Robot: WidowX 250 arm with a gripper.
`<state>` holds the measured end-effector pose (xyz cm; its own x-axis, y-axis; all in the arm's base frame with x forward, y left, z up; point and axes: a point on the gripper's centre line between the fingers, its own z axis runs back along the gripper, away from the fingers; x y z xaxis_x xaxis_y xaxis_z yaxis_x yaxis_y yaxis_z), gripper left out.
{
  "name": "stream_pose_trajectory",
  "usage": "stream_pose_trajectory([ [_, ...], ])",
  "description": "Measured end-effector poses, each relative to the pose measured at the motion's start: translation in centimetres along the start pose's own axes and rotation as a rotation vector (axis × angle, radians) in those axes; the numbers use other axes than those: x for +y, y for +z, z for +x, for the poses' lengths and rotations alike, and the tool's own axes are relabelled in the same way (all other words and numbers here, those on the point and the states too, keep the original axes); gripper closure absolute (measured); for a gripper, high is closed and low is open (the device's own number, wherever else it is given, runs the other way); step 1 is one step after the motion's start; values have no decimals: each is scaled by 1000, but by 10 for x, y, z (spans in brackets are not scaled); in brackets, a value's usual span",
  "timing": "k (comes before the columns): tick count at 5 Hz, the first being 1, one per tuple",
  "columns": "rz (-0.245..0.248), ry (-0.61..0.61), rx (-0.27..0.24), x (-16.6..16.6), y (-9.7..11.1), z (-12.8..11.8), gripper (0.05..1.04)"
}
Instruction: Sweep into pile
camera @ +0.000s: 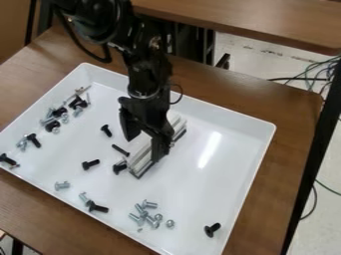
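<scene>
The black gripper [157,143] hangs down over the middle of the white tray, right at a light, ribbed bar [141,160] with dark edges. This bar stands slantwise on the tray floor, partly covered by the gripper. Screws lie scattered to the left and toward the front: a mixed cluster [56,117] at the upper left, silver screws [144,215] near the front edge, and a black screw [212,229] at the lower right. A black screw [119,168] lies close by the bar's lower left end, with another black screw [120,150] just above it.
The tray's raised rim [263,149] surrounds the work area on a brown wooden table [293,117]. A second wooden surface [266,22] is behind it. Cables [318,74] run over the floor at the right.
</scene>
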<state>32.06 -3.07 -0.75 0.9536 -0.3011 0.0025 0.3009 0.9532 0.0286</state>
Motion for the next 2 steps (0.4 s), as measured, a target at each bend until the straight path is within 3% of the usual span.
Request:
stream_pose_trajectory([
  [1,23,6,16,4,-2,0,83],
  [2,-32,-14,47,1,-18,3,83],
])
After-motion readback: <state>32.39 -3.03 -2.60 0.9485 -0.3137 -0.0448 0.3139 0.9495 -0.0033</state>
